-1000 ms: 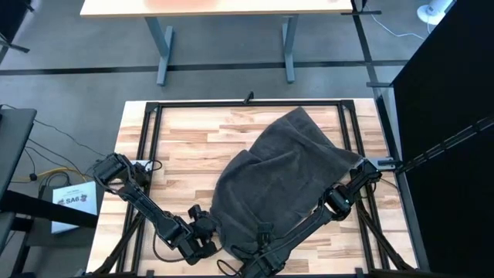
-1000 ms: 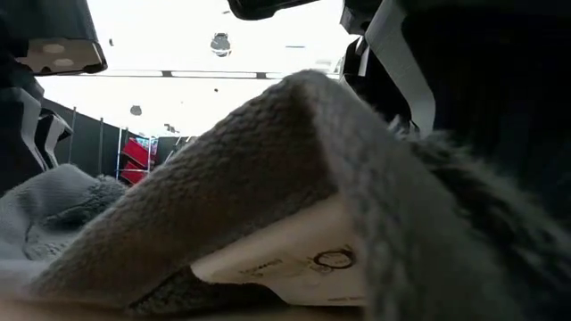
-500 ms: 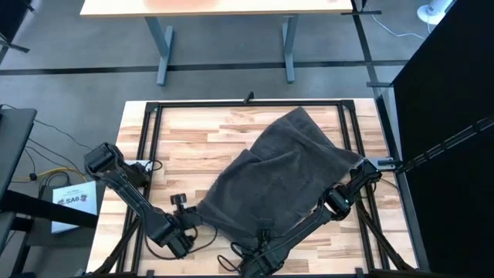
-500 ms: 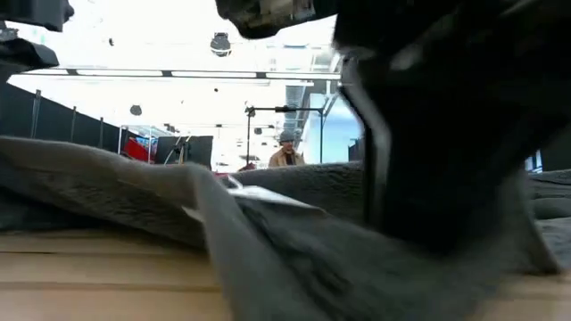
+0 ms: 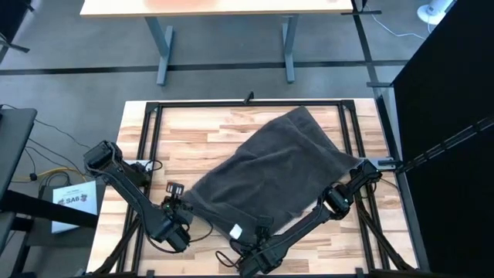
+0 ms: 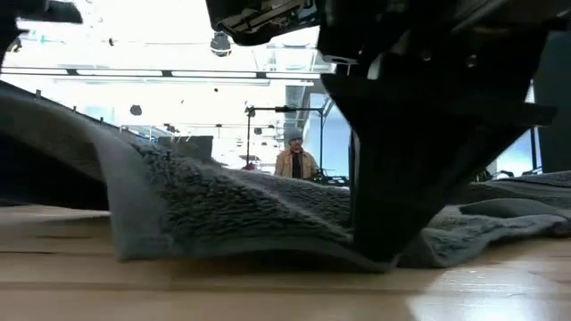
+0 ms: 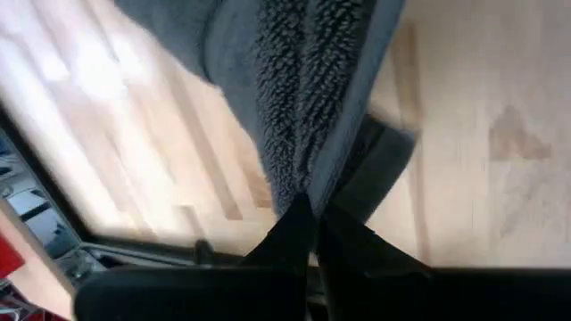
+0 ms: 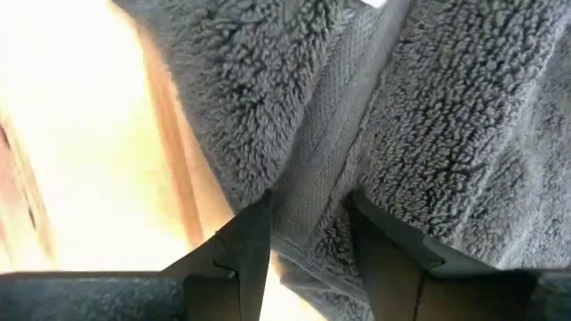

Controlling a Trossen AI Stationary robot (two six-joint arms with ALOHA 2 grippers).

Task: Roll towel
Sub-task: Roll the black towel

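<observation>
The dark grey terry towel [image 5: 270,166] lies spread slantwise on the wooden table, from the far right toward the near left. A small white tag [image 5: 236,230] sits at its near edge. My left gripper [image 5: 184,207] is shut on the towel's near-left corner. My right gripper [image 5: 248,235] is part open on the near edge beside the tag. In the low view the towel [image 6: 223,205] lies on the wood and rises toward the picture's left. My left gripper pinches the towel's near-left corner [image 7: 302,174] at its hemmed edge between the two fingers. That end is held a little above the table, and the cloth runs from it toward the far right. My right gripper is part open on the towel's near hemmed edge [image 8: 312,183], close to the white tag. The fingers point down from above. That edge is low at the tabletop, and the cloth beyond it lies on the table.
A black metal frame [image 5: 247,104] runs around the tabletop. Bare wood [image 5: 177,139] shows to the left and far left of the towel. A desk [image 5: 224,8] stands beyond the table. A person [image 6: 294,162] shows far off in the room.
My left gripper has gone toward the table's left edge with the towel's corner. The bunched near-left part has been drawn out, so the towel lies longer and flatter. The white tag has come into view at the near edge. My right gripper has stayed at the near edge.
</observation>
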